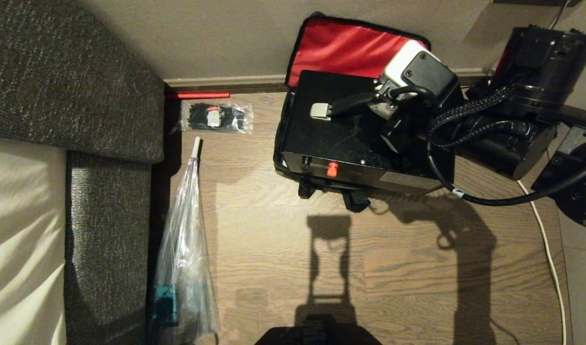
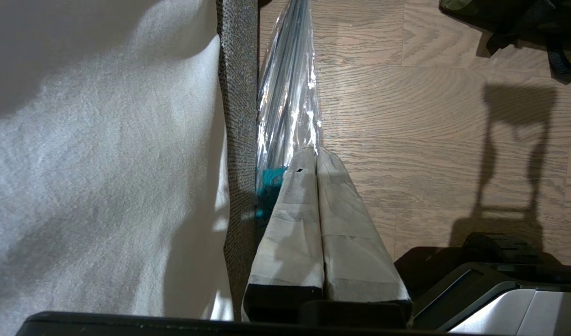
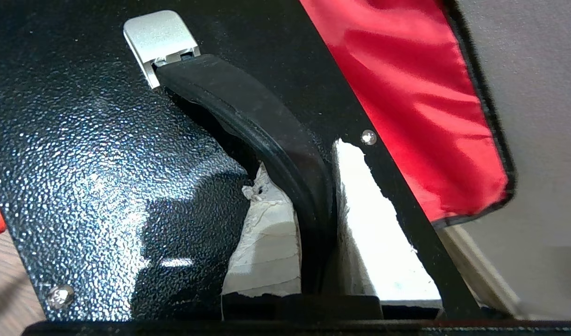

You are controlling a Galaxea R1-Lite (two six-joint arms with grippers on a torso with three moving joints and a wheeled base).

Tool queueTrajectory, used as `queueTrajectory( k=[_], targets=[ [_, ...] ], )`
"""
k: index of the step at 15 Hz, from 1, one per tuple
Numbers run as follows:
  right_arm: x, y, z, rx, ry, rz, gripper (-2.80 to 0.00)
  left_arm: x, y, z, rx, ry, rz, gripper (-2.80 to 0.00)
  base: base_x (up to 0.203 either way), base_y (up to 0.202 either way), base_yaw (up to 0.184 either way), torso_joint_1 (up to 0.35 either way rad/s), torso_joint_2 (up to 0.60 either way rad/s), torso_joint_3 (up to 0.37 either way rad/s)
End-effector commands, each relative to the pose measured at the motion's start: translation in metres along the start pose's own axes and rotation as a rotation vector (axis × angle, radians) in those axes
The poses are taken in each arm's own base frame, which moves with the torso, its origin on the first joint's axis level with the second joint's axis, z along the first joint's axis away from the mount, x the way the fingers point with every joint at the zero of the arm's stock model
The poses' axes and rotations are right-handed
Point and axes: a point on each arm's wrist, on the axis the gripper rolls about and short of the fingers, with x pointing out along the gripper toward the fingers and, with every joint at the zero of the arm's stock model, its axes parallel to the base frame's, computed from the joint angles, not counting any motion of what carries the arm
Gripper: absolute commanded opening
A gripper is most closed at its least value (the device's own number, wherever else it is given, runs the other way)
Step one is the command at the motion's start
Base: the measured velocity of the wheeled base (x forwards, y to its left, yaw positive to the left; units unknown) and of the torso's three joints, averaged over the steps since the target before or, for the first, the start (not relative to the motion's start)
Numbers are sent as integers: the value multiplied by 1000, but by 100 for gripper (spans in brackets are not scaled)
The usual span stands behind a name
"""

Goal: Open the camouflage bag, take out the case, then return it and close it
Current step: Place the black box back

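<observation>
The camouflage bag [image 1: 350, 48] lies open on the wood floor at the wall, its red-lined lid [image 3: 406, 93] leaning back against the wall. The black case [image 1: 321, 134] stands in the bag's black sides, top face up, with a red knob [image 1: 331, 169] on its near face. My right gripper [image 1: 379, 103] reaches over it from the right and is shut on the case's black strap handle [image 3: 266, 130], one taped finger on each side [image 3: 308, 172]. My left gripper [image 2: 315, 151] hangs parked by the sofa, shut on nothing.
A dark sofa [image 1: 72, 72] with a pale cushion fills the left. A folded umbrella in clear plastic [image 1: 187, 239] lies along it, and a clear packet of black ties [image 1: 216, 116] sits near the wall. A white cable [image 1: 546, 239] runs along the right.
</observation>
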Motion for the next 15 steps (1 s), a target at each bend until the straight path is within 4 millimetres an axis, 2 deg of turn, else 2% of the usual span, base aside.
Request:
queueTrajectory(
  k=[1,6,15],
  targets=[
    [3,1,0,10,6,15,-280,0,0,0,0,0,2,-280,0,0,0,0,0,0],
    [4,-5,5,36,-33,60,-280,0,0,0,0,0,2,-280,0,0,0,0,0,0],
    [20,-16,-12,118,-89,125,-280,0,0,0,0,0,2,-280,0,0,0,0,0,0]
  ],
)
